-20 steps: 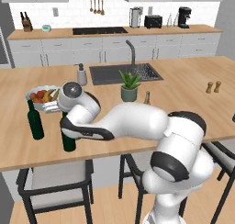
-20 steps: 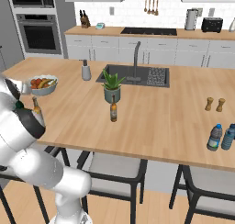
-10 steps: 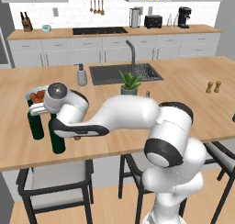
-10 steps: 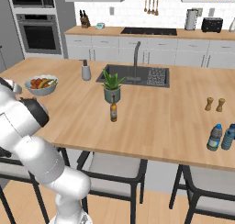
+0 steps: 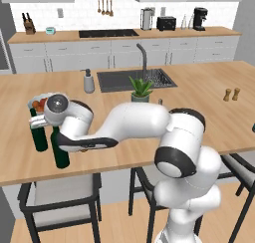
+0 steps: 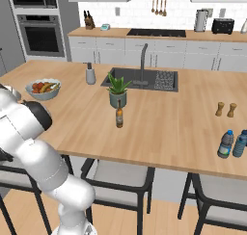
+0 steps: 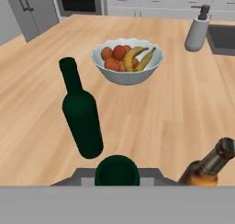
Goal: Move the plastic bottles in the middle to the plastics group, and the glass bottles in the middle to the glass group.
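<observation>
**Wine bottle carried over to the glass group**

The end effector (image 5: 56,132) stays clamped on the carried wine bottle (image 5: 61,150), now standing just at 4 o'clock of the group's wine bottle (image 5: 38,133). The beer bottle (image 6: 119,115) waits mid-worktop (image 6: 164,118).

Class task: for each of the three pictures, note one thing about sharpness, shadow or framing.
Left base view: soft and slightly blurred; the arm hides part of the counter. Right base view: even light, no visible shadows under the plastic bottles. Hand view: the fruit bowl is fairly crisp, while the held wine bottle's top is cropped at the bottom edge.
</observation>
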Available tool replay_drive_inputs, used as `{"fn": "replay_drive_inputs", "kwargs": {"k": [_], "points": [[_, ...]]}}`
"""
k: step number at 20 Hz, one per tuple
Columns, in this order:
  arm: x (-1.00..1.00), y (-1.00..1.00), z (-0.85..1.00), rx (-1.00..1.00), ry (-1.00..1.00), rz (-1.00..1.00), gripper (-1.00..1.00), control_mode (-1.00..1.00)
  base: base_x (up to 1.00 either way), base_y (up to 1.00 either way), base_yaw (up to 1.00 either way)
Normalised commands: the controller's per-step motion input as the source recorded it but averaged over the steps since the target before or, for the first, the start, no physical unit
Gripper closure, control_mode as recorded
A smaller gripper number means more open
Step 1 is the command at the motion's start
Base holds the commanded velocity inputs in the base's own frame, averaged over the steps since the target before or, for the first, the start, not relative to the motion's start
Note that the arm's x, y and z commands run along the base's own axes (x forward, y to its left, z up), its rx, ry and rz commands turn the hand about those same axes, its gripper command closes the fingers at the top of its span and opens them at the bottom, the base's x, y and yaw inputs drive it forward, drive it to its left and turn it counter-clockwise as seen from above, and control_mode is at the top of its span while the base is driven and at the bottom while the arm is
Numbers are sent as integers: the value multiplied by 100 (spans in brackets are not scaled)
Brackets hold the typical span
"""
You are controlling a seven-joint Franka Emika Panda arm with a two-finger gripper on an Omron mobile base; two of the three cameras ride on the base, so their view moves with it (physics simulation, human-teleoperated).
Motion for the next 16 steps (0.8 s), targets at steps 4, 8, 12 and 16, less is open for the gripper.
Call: {"fn": "replay_drive_inputs", "kwargs": {"k": [4, 8, 12, 16], "points": [[1, 8, -4, 0, -4, 0, 100, -100, 0, 0, 0], [7, 22, 0, 0, 0, 0, 100, -100, 0, 0, 0], [14, 28, 0, 0, 0, 0, 100, -100, 0, 0, 0], [15, 25, 0, 0, 0, 0, 100, -100, 0, 0, 0]]}}
